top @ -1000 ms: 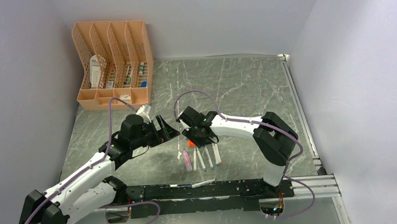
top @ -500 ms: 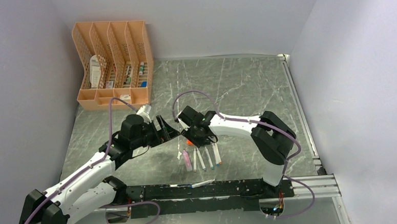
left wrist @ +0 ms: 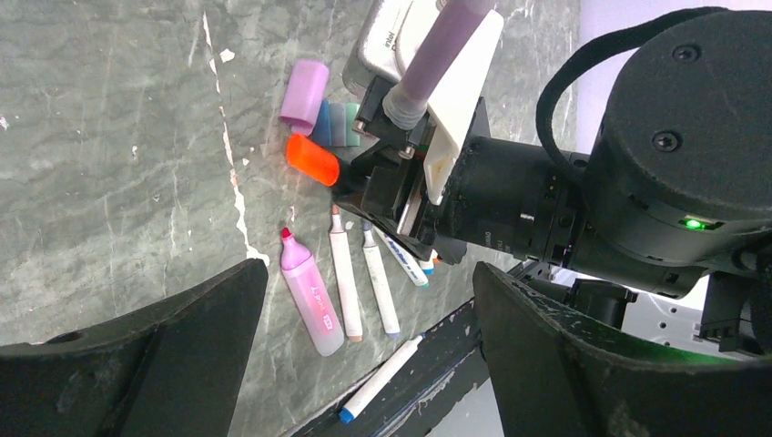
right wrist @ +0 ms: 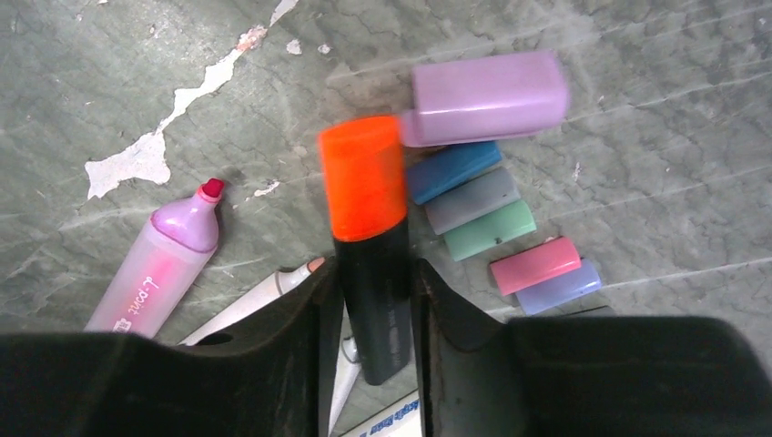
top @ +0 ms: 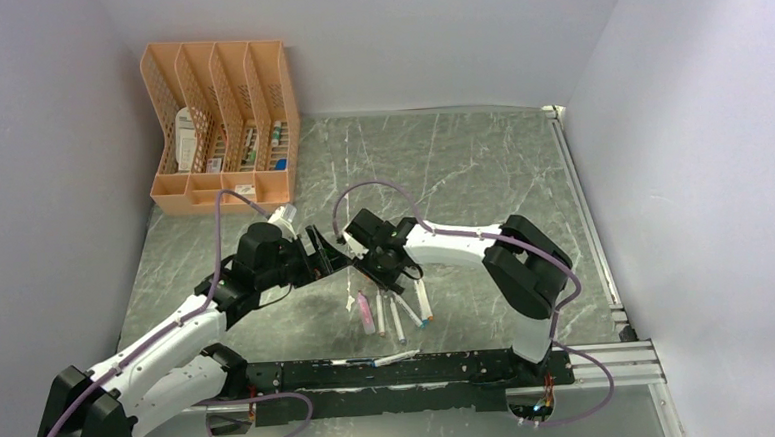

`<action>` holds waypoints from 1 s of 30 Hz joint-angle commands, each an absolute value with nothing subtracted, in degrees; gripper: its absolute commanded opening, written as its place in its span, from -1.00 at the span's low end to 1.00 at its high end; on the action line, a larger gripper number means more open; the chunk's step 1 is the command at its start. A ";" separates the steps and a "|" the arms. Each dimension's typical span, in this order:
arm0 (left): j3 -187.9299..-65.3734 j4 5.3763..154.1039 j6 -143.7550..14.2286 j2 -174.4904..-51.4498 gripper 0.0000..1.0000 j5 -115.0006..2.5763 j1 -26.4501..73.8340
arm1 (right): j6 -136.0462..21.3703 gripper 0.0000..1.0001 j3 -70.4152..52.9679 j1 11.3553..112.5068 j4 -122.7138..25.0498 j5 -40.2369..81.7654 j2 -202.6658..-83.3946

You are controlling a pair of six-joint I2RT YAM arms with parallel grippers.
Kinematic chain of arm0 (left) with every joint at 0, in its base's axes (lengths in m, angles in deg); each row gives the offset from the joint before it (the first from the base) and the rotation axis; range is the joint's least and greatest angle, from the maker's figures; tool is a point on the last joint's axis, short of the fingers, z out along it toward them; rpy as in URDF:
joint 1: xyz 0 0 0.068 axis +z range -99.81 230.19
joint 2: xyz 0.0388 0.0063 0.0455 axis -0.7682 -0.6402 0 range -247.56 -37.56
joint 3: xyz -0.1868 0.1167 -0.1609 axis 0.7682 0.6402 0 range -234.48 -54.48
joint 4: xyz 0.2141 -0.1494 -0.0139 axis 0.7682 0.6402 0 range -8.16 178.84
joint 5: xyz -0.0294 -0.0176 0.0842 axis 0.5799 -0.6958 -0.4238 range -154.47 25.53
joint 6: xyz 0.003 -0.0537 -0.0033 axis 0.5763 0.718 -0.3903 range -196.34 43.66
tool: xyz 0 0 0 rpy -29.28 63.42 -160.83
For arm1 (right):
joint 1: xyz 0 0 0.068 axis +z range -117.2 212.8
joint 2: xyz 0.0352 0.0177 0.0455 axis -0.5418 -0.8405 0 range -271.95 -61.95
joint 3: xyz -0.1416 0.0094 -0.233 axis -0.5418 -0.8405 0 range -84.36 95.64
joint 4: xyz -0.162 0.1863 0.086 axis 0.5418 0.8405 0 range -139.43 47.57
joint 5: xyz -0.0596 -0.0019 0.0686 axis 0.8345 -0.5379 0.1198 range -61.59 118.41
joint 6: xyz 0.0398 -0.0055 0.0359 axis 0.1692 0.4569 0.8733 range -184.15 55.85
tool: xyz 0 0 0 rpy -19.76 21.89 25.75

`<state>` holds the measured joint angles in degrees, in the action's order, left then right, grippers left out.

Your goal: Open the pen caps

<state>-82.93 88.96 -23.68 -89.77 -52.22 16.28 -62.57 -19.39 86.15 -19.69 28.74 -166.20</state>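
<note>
**One cap on, six off**

The orange cap (right wrist: 362, 177) sits closed on its black barrel (right wrist: 380, 300). The others lie loose beside it: a purple cap (right wrist: 487, 97) against its end, then a blue cap (right wrist: 452, 170), grey cap (right wrist: 472, 199) and teal cap (right wrist: 489, 229) side by side. A pink cap (right wrist: 535, 265) and pale-blue cap (right wrist: 558, 286) lie paired just beyond.

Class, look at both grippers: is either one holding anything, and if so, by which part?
The right gripper holds the orange-capped highlighter by its black barrel, just behind the orange cap. The left gripper is open and holds nothing.
</note>
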 commanded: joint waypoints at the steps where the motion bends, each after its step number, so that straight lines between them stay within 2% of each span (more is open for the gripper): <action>1: -85.24 87.94 -24.78 -89.89 0.88 -50.66 16.70 | -63.33 -0.46 -19.66 86.40 -19.24 31.09 -167.52; 3: -85.24 87.85 -24.63 -89.95 0.88 -50.63 16.71 | -63.36 -0.55 -19.60 86.40 -19.47 32.34 -166.71; 14: -86.12 87.87 -25.14 -87.98 0.96 -51.00 16.71 | -62.11 -0.73 -16.42 86.34 -19.02 35.90 -154.20; 21: -85.10 84.54 -24.55 -85.78 1.00 -49.57 16.71 | -56.28 -0.73 -15.12 86.35 -17.93 30.10 -146.12; 26: -82.48 77.93 -22.74 -83.09 1.00 -48.17 16.71 | -47.90 -0.74 -21.81 86.27 -23.86 21.55 -140.20; 30: -82.07 78.16 -22.49 -83.95 1.00 -48.30 16.71 | -47.00 -0.63 -25.44 86.21 -24.31 24.30 -140.86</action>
